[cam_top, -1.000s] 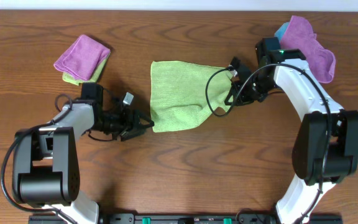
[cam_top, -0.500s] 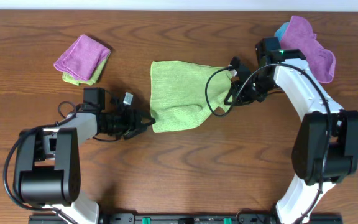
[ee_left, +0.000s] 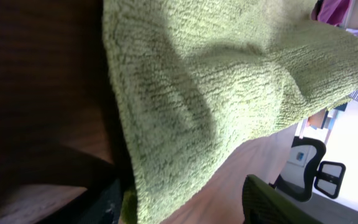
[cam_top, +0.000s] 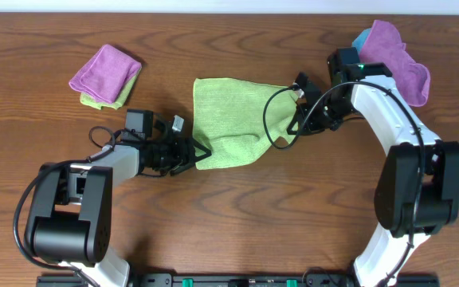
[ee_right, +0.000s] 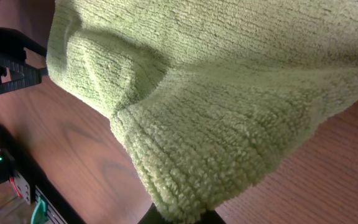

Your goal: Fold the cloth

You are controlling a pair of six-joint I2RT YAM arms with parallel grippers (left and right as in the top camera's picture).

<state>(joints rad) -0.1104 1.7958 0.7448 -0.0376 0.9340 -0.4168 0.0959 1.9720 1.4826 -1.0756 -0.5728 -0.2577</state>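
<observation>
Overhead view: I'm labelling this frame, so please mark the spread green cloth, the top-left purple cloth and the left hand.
green cloth (cam_top: 228, 119), overhead view, middle of its flat part.
purple cloth (cam_top: 104, 68), overhead view, centre of the top-left one.
left hand (cam_top: 201, 152), overhead view, midway between its fingertips, at the cloth's corner.

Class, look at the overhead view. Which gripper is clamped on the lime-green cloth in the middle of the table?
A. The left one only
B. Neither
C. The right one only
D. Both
C: the right gripper is shut on the right edge of the cloth, while the left gripper stands open at its lower-left corner.
</observation>
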